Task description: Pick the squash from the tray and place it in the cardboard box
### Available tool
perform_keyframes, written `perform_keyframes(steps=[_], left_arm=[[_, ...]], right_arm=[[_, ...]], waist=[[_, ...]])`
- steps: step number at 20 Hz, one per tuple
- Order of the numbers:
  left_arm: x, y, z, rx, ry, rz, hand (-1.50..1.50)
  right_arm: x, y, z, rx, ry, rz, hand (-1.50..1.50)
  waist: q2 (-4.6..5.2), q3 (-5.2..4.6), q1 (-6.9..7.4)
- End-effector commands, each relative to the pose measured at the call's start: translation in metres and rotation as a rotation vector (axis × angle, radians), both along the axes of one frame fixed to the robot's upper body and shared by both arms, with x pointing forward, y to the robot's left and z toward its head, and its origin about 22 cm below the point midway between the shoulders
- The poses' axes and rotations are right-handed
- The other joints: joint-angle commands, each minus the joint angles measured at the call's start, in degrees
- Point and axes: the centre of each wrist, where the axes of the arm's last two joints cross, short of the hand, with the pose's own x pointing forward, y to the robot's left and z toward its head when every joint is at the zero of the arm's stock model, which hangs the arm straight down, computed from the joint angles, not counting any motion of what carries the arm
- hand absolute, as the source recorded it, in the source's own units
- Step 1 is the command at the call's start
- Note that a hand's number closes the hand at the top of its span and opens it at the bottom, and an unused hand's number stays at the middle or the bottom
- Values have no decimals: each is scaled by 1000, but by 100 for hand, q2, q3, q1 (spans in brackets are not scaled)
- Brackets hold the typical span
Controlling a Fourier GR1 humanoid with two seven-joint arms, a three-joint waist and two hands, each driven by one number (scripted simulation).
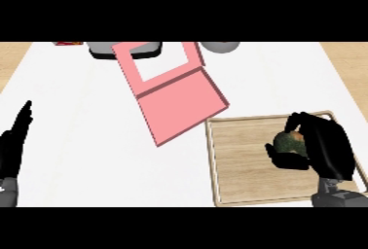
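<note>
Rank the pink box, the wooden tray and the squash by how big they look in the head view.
1. pink box and wooden tray: look alike, can't separate them.
2. squash: smallest, partly hidden by the right hand.

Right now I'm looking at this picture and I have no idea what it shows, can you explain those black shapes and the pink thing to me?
This is a view from a humanoid robot's head, looking down at a white counter. The black shapes are its hands. The right hand curls round a green squash over a wooden tray. The left hand rests open at the left edge. The pink thing is the box, lying open with flaps spread. Grey items sit at the far edge, too cut off to name.
</note>
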Motion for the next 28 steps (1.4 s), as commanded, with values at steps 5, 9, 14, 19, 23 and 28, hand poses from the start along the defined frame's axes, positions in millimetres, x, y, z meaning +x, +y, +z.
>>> perform_keyframes(steps=[5, 9, 14, 19, 23, 28], left_arm=[[9, -16, -8, 11, 3, -33, 0], [10, -11, 9, 11, -7, -41, 0], [15, -17, -5, -11, -5, -43, 0], [9, -9, -5, 21, -10, -55, 0], [16, -17, 8, -15, -18, -89, 0], [30, -22, 6, 10, -29, -61, 0]], right_arm=[[-12, 50, 71, 33, -204, 90, 150], [-13, 97, 95, 111, -178, 145, 150], [29, 121, 121, 262, -180, 160, 150], [69, 153, 130, 335, -177, 127, 150], [107, 175, 143, 409, -124, 99, 150], [146, 178, 118, 460, -104, 107, 150]], waist=[[59, 10, 208], [52, 11, 247], [71, 11, 277], [78, 11, 320], [98, 11, 420], [111, 11, 349]])
